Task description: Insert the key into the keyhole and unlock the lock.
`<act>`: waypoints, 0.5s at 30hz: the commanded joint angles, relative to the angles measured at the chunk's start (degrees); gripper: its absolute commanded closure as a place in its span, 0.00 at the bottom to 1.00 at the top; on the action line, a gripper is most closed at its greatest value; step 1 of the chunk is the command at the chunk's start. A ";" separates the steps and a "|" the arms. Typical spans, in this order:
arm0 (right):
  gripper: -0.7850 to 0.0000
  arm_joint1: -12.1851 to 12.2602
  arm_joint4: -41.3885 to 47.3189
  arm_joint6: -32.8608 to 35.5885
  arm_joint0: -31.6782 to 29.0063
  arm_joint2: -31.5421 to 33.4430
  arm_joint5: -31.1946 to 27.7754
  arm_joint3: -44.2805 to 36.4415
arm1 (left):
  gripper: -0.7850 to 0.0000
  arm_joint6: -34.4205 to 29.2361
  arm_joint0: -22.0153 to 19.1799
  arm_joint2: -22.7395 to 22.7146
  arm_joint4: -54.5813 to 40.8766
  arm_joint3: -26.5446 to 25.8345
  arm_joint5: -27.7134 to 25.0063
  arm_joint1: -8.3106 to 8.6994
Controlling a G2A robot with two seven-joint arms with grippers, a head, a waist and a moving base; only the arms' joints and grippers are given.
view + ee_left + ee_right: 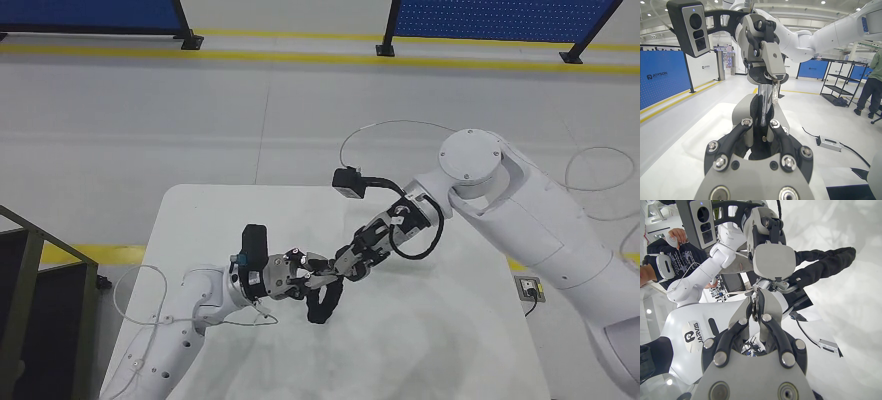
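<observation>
The lock is a chrome cylinder [763, 102] on a black fabric-sleeved cable [825, 256]. My left gripper [762, 106] is shut on it above the white table, and the cable loop [322, 305] hangs below. Directly opposite, my right gripper [756, 298] is shut on the key's ring [754, 308]. From the left wrist view, the right gripper [772, 76] sits over the cylinder and the silver key [775, 92] lies against its side. I cannot tell whether the blade is in the keyhole. In the top view the left gripper [290, 280] and right gripper [340, 268] meet near the table's middle.
The white table [450, 330] stretches around both arms, with its edges at left and back. A grey power adapter [829, 143] with its cord lies on the floor beside it. Blue barrier panels [90, 15] stand far behind.
</observation>
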 commanded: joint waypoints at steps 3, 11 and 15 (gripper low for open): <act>1.00 -0.22 0.72 -0.69 -0.37 0.44 0.40 0.46 | 1.00 0.22 -0.04 0.08 -0.19 0.18 0.00 0.27; 1.00 -0.34 1.65 -0.84 -1.15 1.69 0.89 0.75 | 1.00 0.86 -0.02 -0.49 -0.93 0.92 0.00 0.73; 1.00 0.15 0.86 0.02 -0.41 3.56 1.92 -0.55 | 1.00 1.44 0.42 -1.71 -0.79 1.49 0.16 0.87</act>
